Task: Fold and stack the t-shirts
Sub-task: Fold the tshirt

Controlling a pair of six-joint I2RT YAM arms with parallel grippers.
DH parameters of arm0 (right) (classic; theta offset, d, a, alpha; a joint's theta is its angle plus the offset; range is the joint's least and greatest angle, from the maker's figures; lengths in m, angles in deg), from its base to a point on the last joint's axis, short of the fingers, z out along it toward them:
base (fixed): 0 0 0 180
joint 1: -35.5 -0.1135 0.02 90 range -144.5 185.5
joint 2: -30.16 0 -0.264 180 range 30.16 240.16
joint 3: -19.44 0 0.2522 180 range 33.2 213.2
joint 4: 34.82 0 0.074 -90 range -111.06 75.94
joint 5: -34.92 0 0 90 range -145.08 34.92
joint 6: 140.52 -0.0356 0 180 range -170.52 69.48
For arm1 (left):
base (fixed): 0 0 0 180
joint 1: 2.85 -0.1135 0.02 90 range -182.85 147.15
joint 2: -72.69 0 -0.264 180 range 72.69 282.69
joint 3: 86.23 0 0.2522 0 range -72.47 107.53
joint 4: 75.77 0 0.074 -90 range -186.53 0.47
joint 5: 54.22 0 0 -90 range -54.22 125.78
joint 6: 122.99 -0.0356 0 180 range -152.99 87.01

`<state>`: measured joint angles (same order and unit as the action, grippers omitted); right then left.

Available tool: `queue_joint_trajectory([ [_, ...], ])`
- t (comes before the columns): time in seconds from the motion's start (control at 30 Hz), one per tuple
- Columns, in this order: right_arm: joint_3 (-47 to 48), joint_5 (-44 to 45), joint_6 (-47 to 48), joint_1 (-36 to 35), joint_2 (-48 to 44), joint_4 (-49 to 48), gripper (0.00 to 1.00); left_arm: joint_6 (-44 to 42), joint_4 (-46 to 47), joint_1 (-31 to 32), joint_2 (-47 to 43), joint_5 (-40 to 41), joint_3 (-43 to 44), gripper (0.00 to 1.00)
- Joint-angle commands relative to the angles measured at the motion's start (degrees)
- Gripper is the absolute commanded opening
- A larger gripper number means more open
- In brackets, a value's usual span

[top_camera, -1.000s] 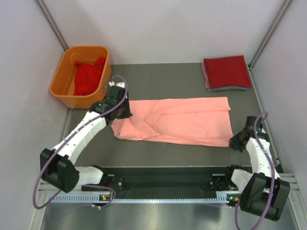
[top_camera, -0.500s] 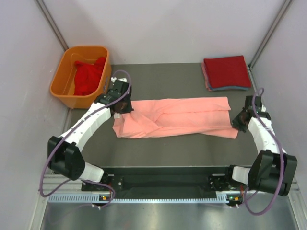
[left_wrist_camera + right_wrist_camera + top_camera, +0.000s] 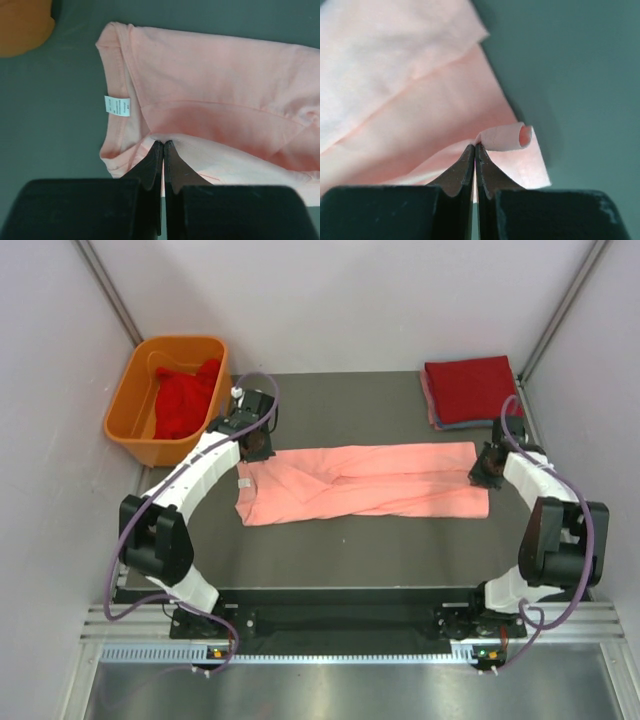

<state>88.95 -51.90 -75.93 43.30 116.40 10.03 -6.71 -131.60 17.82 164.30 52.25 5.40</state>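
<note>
From above, we see the salmon-pink t-shirt (image 3: 370, 480) lying as a long band across the middle of the table (image 3: 360, 550). It is slightly narrower than a second ago, when its near edge lay a little lower in the frame. The left gripper (image 3: 255, 445) has moved up to the band's upper left end. The right gripper (image 3: 483, 472) has climbed from the lower right to the band's right end. The red t-shirt (image 3: 185, 400) sits in the orange tub (image 3: 135, 400) at upper left, and the folded stack (image 3: 470, 390) lies at upper right; neither has shifted.

In the left wrist view, we find the left gripper (image 3: 163, 145) with its fingers pressed together on a fold of the salmon-pink t-shirt (image 3: 215, 75), just right of the white neck label (image 3: 117, 105).

In the right wrist view, the right gripper (image 3: 475, 146) is clamped on the salmon-pink t-shirt (image 3: 395, 75), with a curl of hem (image 3: 505, 137) at its tips.
</note>
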Motion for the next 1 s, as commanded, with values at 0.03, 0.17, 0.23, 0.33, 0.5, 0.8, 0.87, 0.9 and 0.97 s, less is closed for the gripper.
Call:
queue_joint_trajectory([
  [0.03, 5.3, 1.3, 3.3, -4.1, 3.5, -2.4, 0.0, -2.8, -3.0, -0.7, 1.7, 6.5, 4.7, 0.0],
  [0.17, 6.2, 3.1, 3.5, -6.0, 5.3, -2.6, 0.0, -4.5, -4.3, -1.7, 2.0, 8.1, 5.6, 0.0],
  [0.23, 6.3, 3.4, 3.4, -6.1, 6.3, -3.1, 0.0, -5.2, -4.2, -1.9, 1.8, 7.7, 5.8, 0.0],
  [0.33, 7.2, 5.1, 3.0, -6.1, 8.6, -2.9, 0.0, -6.2, -3.0, -2.0, 2.0, 6.6, 5.8, 0.0],
  [0.5, 9.4, 7.6, 1.9, -6.1, 11.8, -2.4, 0.0, -6.7, -2.6, -2.0, 4.0, 4.8, 7.0, 0.0],
  [0.8, 11.0, 9.6, 0.2, -6.1, 14.0, -2.1, 0.0, -7.1, -3.0, -2.1, 9.0, 6.3, 9.6, 0.0],
  [0.87, 11.6, 10.2, -0.4, -6.2, 14.1, -1.9, 0.0, -6.4, -3.8, -2.4, 10.6, 7.1, 10.4, 0.0],
  [0.9, 11.8, 10.0, -0.4, -6.1, 14.3, -1.7, 0.0, -6.2, -4.2, -2.5, 11.0, 7.2, 10.9, 0.0],
  [0.97, 12.6, 10.4, -0.6, -6.2, 14.6, -1.6, 0.0, -6.2, -4.2, -2.6, 12.0, 7.3, 11.0, 0.0],
])
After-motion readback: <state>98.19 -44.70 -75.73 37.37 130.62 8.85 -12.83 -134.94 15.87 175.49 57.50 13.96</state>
